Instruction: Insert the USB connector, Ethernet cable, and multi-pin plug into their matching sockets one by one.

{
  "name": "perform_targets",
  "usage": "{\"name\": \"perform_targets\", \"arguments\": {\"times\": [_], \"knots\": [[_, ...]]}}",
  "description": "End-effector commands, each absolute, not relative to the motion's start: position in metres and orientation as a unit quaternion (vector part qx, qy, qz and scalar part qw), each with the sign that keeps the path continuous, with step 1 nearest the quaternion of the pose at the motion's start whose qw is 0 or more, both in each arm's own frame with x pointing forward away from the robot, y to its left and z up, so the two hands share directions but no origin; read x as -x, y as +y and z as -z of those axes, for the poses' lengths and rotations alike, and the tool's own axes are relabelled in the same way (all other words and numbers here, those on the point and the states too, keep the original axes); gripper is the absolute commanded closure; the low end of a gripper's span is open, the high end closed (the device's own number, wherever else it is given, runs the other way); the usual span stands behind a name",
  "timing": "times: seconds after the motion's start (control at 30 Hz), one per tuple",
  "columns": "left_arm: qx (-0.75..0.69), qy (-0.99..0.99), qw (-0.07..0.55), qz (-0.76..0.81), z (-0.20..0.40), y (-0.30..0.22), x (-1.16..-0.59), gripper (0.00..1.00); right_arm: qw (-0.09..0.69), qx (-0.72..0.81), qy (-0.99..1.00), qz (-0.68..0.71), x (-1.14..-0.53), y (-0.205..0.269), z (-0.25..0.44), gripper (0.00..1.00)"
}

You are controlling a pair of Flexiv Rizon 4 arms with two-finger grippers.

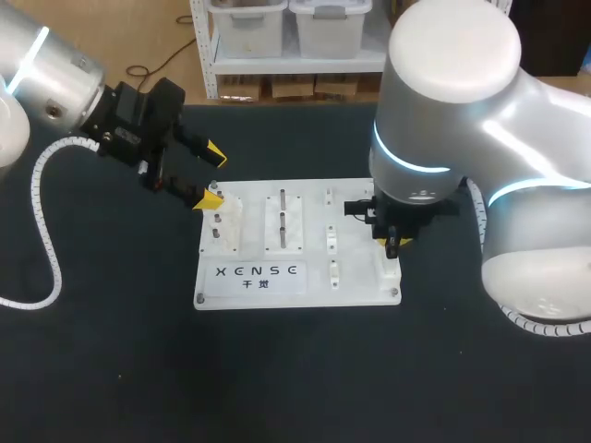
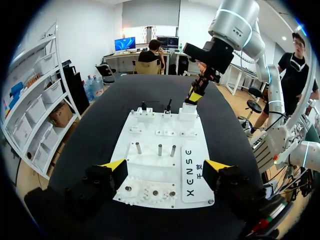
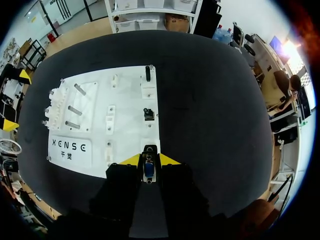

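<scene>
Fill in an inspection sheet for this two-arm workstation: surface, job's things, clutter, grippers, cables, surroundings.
Surface: black table carrying a white board.
Job's things: blue-faced connector at the board's corner fixture; two black parts standing on other fixtures.
Clutter: nothing seen.
Grippers: left gripper over the board's peg end, jaws open; right gripper, jaws shut on the connector.
Cables: white spiral conduit hanging from the left arm.
Surroundings: shelf with white bins and cardboard boxes; people and desks with monitors.

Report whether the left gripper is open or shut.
Open: the left gripper has its yellow-tipped fingers spread wide apart, gripping nothing.
</scene>
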State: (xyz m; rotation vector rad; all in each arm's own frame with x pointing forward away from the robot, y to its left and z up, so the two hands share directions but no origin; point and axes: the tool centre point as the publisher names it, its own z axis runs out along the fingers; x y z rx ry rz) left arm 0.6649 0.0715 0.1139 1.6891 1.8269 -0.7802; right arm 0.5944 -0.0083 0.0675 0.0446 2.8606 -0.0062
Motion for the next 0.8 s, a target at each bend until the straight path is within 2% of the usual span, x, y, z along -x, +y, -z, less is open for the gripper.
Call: {"name": "perform_targets", "arguments": {"times": [0.03,0.57,0.8], "knots": [[-0.625,0.675,0.266,0.289,-0.113,0.072,-0.664,0.00,0.141,-0.016,0.990,0.003,-0.595,-0.009,-0.065,1.00],[-0.625,0.675,0.266,0.289,-0.113,0.072,-0.664,0.00,0.113,-0.034,0.993,0.012,-0.596,-0.013,-0.035,1.00],[-0.625,0.675,0.266,0.289,-0.113,0.072,-0.664,0.00,0.070,-0.056,0.996,0.018,-0.598,-0.017,-0.001,1.00]]}}
